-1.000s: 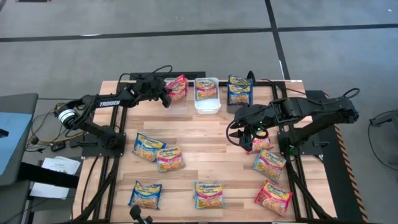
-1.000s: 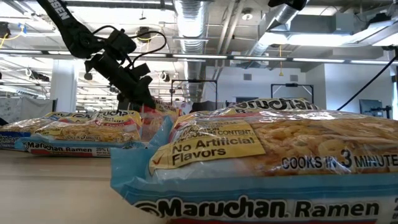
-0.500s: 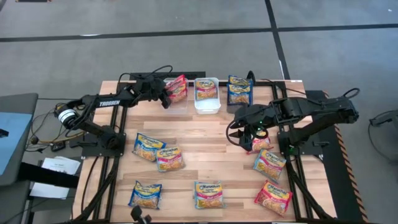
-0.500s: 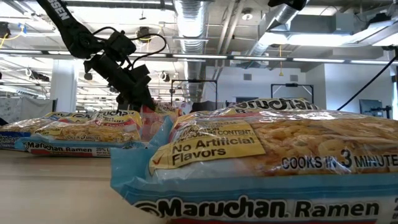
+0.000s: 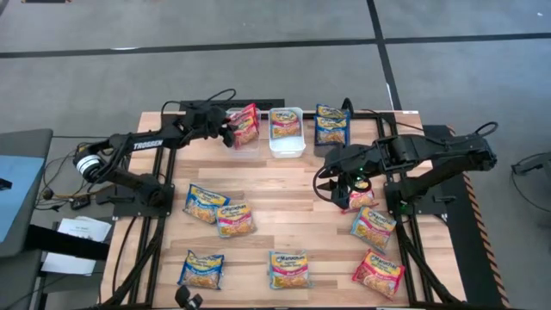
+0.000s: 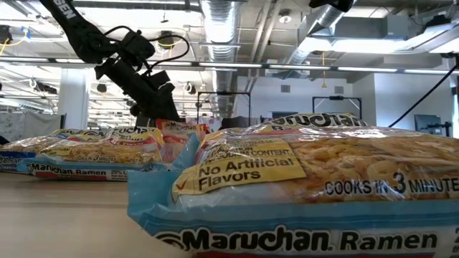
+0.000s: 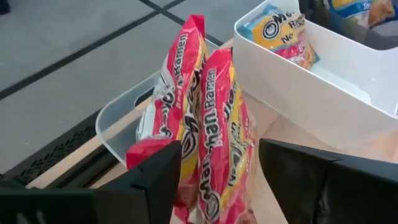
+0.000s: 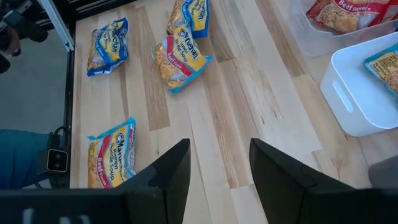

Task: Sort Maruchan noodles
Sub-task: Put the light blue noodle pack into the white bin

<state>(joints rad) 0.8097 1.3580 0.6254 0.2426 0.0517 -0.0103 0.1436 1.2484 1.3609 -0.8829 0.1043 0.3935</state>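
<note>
While your left gripper (image 5: 231,135) hangs at the clear bin (image 5: 250,146) in the table's far left, its fingers (image 7: 149,180) stand apart on either side of two red packets (image 7: 208,134). Those packets stand on edge inside the clear bin, leaning together (you can read the Ramen print running up their sides in the left wrist view). No finger is pressing them as far as you can see.

Next along the far edge sits the white bin (image 5: 287,145), with one light blue packet (image 5: 285,123) lying flat in it. Beyond that, a dark bin (image 5: 344,109) holds two blue packets (image 5: 331,125).

Your right gripper (image 5: 327,188) hovers over the bare wood right of centre, fingers (image 8: 165,177) parted, nothing between them. A red packet (image 5: 362,199) lies just beside it, partly under the arm.

Loose packets are scattered on the near half of the table (image 5: 275,185): two overlapping at left centre (image 5: 219,210), one near the front left (image 5: 201,269), one at front centre (image 5: 289,269), and two more at the right (image 5: 374,248). In the low view the front centre packet (image 6: 308,190) fills the lower right of the frame.
</note>
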